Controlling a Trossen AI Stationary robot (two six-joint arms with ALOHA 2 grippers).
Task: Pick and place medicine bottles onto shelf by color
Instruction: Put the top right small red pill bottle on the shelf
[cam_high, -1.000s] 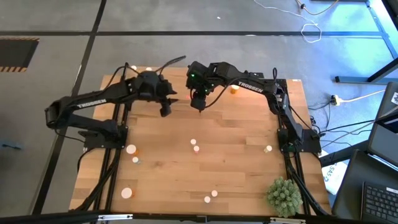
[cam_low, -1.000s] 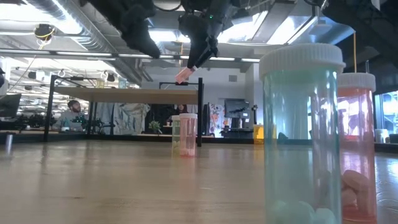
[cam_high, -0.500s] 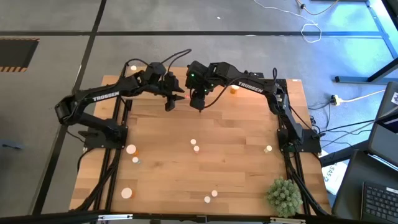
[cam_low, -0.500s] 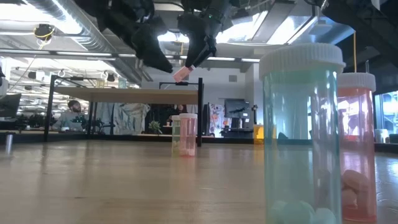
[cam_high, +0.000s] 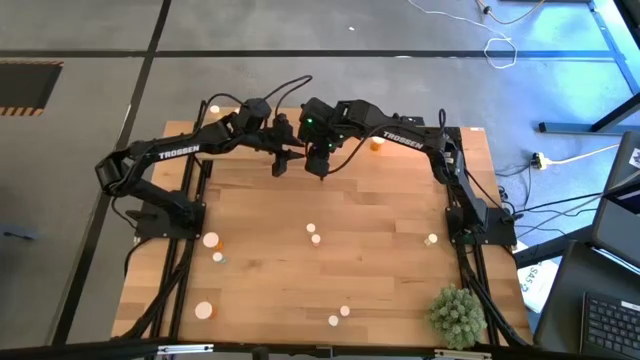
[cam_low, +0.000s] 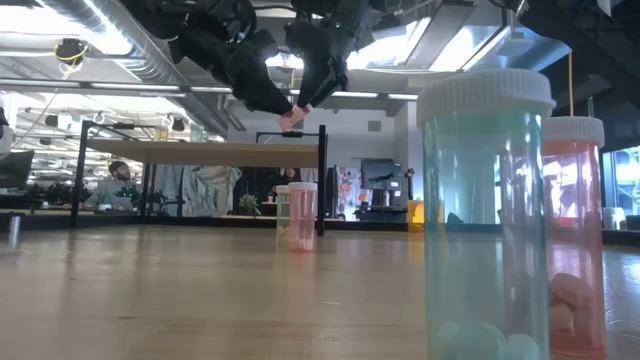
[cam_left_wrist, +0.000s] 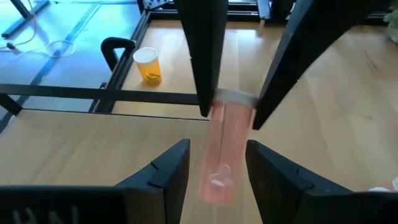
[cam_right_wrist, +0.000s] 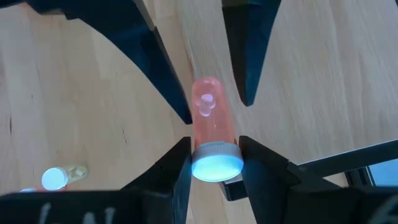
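Observation:
A reddish medicine bottle (cam_right_wrist: 208, 112) with a white cap hangs in the air over the table's far part, with my right gripper (cam_right_wrist: 216, 155) shut on it. My left gripper (cam_left_wrist: 217, 165) is open and comes level with it from the left. Its fingers stand on either side of the bottle's bottom end (cam_left_wrist: 214, 183), and I see no touch. In the low view the bottle (cam_low: 292, 118) shows just above the shelf (cam_low: 200, 152). Several other small bottles stand on the table (cam_high: 311, 229). My right gripper pinches the bottle's white cap end (cam_right_wrist: 216, 163) between its two fingertips. The fingers slant down from the far right, and the bottle runs on beyond them with its bottom end away from the wrist. The bottle is lifted clear, tilted, above the table.
An orange bottle (cam_left_wrist: 148, 65) stands by a black shelf post (cam_left_wrist: 115, 50). Loose bottles are near the left edge (cam_high: 211, 240), the near edge (cam_high: 345, 311) and the right edge (cam_high: 431, 239). A spiky green plant ball (cam_high: 457, 313) sits at the near right corner. Two bottles (cam_low: 485, 220) stand close to the low camera.
My left gripper has gone toward the table's right and a little down, tipping as it went, up to the held bottle. Its open fingers now stand on either side of the bottle's bottom end. The bottle has stayed where it was.

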